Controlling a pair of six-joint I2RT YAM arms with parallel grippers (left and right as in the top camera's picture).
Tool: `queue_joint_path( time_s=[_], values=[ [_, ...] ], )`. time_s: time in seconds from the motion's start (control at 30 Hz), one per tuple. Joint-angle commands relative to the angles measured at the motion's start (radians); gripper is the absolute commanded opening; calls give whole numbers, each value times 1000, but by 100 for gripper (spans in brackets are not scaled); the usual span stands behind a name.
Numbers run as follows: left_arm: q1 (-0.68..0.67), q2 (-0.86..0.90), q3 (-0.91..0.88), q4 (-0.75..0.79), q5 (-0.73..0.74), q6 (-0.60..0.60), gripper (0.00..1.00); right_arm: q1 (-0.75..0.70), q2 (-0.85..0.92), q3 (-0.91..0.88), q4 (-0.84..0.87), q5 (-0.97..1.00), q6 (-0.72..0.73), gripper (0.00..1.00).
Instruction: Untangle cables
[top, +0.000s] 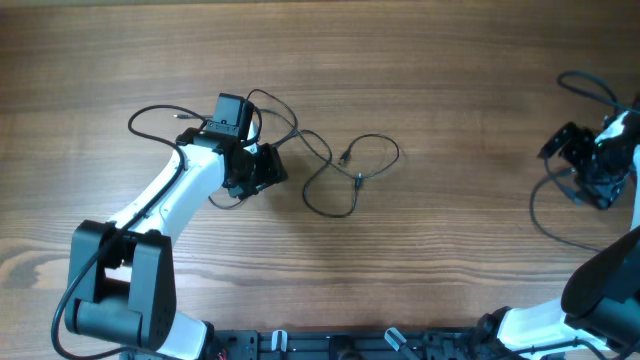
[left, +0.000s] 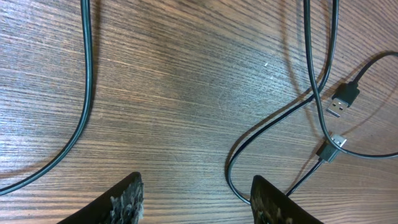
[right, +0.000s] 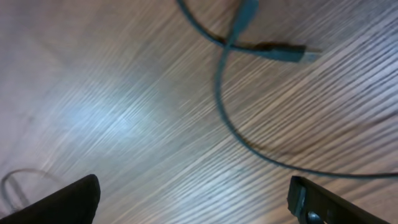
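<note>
Left hand (top: 262, 168) hovers low over the wooden desk (top: 450, 60), its fingers partly open and holding nothing. Thin black cables (top: 322, 160) lie in a loose tangle on the left-centre of the desk, looping out from under this hand toward the middle. In the left wrist view one strand (left: 87, 81) curves down the left side. To the right, several strands cross near a USB plug (left: 344, 99) and a smaller connector (left: 331, 148). A tight bend of cable (left: 229, 171) lies just beside one fingertip (left: 273, 202). Right hand (top: 562, 146), at the far right edge of the desk, is wide open and empty, with another cable (top: 534, 210) looped around and beneath it. Its wrist view is blurred and shows only crossing strands and a plug (right: 283, 51). Several things could go wrong from here. If the left hand closes where strands cross, it would probably catch two at once, and any pull would drag the whole tangle and draw the crossings tighter instead of freeing them. The USB plug could snag inside a loop as its strand is drawn through. Coming straight down could pin the nearby bend against the desk without gripping it. Strands hidden beneath the left hand may be swept along unnoticed. On the right, the blur makes a clean aim at a single strand doubtful.
</note>
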Motion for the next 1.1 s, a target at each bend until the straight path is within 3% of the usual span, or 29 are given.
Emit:
queue_joint_path(
  time_s=[0.0, 0.4, 0.73, 1.07],
  values=[
    [1, 9, 1, 0, -6, 16, 57, 2, 11, -85, 80, 50, 27, 91],
    [1, 9, 1, 0, -6, 16, 57, 3, 11, -341, 512, 63, 95, 65],
    [1, 9, 1, 0, -6, 15, 57, 3, 11, -391, 654, 124, 132, 63],
    [1, 9, 1, 0, -6, 15, 57, 3, 11, -392, 678, 125, 150, 62]
  ],
)
